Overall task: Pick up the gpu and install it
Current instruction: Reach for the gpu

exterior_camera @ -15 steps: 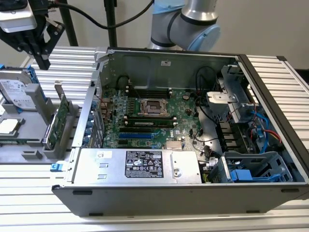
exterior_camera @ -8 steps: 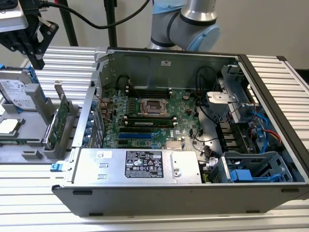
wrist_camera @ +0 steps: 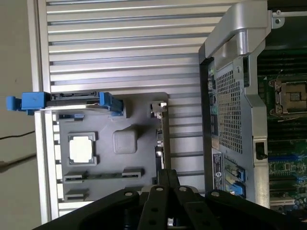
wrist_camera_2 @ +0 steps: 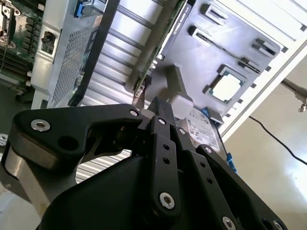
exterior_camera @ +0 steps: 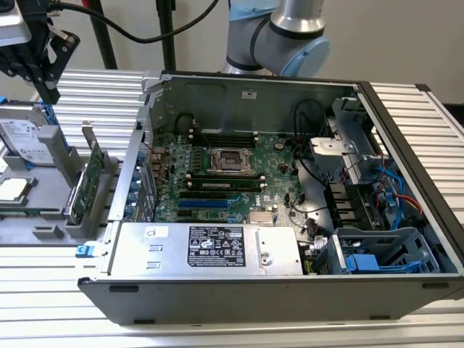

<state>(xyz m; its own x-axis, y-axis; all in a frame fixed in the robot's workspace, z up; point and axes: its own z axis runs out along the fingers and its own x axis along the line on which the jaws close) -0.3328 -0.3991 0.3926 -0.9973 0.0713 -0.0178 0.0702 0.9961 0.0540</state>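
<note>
The gpu (exterior_camera: 91, 180) is a thin green card with a silver bracket at one end. It stands on edge in a slot of the grey holder tray (exterior_camera: 45, 233), at the exterior view's left of the open computer case (exterior_camera: 239, 290). My black gripper (exterior_camera: 51, 93) hangs above the tray's far end, behind the gpu and apart from it. In both wrist views the fingers lie together with nothing between them. The second wrist view shows the gripper (wrist_camera_2: 156, 103) with the gpu (wrist_camera_2: 167, 34) edge-on beyond the tips. In the first wrist view the gripper (wrist_camera: 168, 173) sits over the card's edge (wrist_camera: 160, 143).
The tray also carries a silver hard drive (exterior_camera: 25, 141) in blue rails and a CPU chip (exterior_camera: 13, 188). Inside the case lie the green motherboard (exterior_camera: 217, 174), a power supply (exterior_camera: 210, 246) and drive cages (exterior_camera: 377, 254). Ribbed aluminium table (exterior_camera: 87, 94) runs all around.
</note>
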